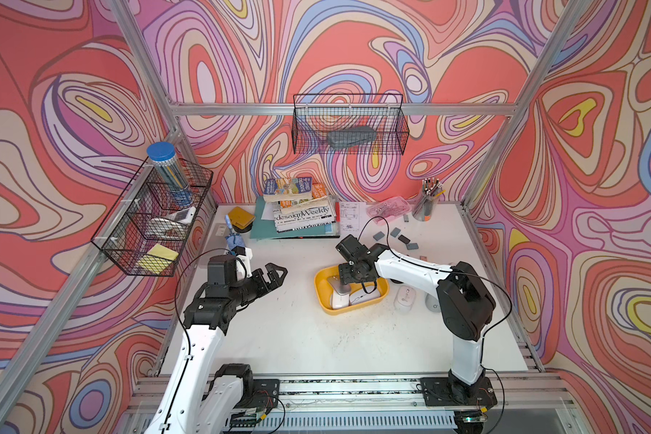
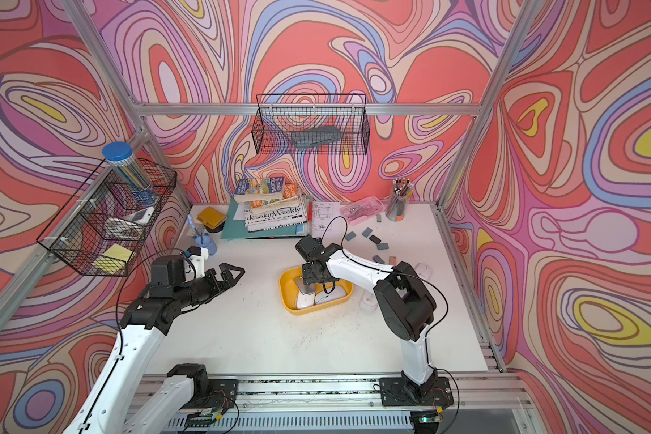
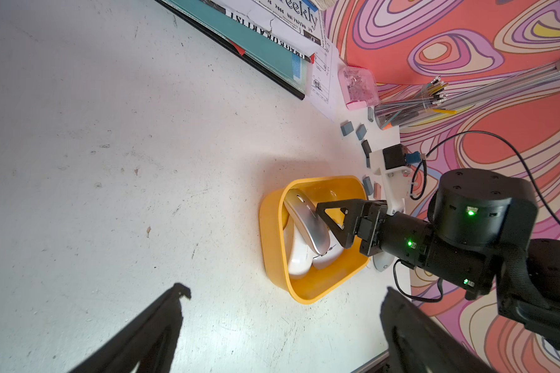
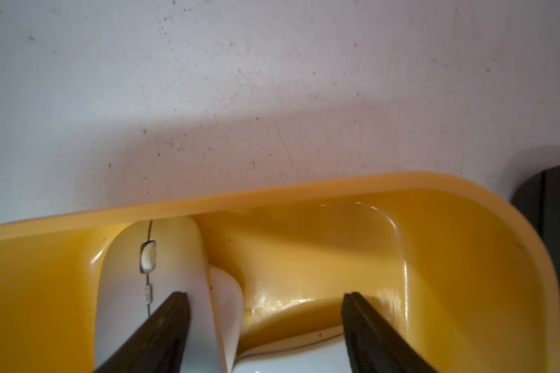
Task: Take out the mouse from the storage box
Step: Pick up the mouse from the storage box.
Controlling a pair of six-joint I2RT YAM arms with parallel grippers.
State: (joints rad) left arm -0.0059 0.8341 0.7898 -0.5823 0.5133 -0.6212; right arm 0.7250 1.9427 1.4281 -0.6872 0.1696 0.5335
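Note:
The yellow storage box (image 1: 322,289) (image 2: 287,291) (image 3: 274,245) (image 4: 466,245) sits right of the table's middle. In it a silver mouse (image 1: 339,286) (image 3: 307,222) leans tilted over two white mice (image 1: 365,298) (image 3: 299,258). My right gripper (image 1: 348,283) (image 2: 311,280) (image 4: 265,295) reaches down into the box with its jaws apart. One finger lies over the wheel-bearing mouse (image 4: 162,258); the other hangs above the box floor. A white mouse lies further to the front between them; whether they touch it I cannot tell. My left gripper (image 1: 275,272) (image 2: 232,272) (image 3: 286,289) hovers wide open and empty, left of the box.
Two white mice (image 1: 404,297) (image 1: 432,302) lie on the table right of the box, by the right arm. At the back are stacked books and magazines (image 1: 297,210), a pink case (image 1: 386,206), a pencil cup (image 1: 427,204) and loose erasers (image 1: 395,235). Wire baskets (image 1: 158,221) (image 1: 348,127) hang on the walls.

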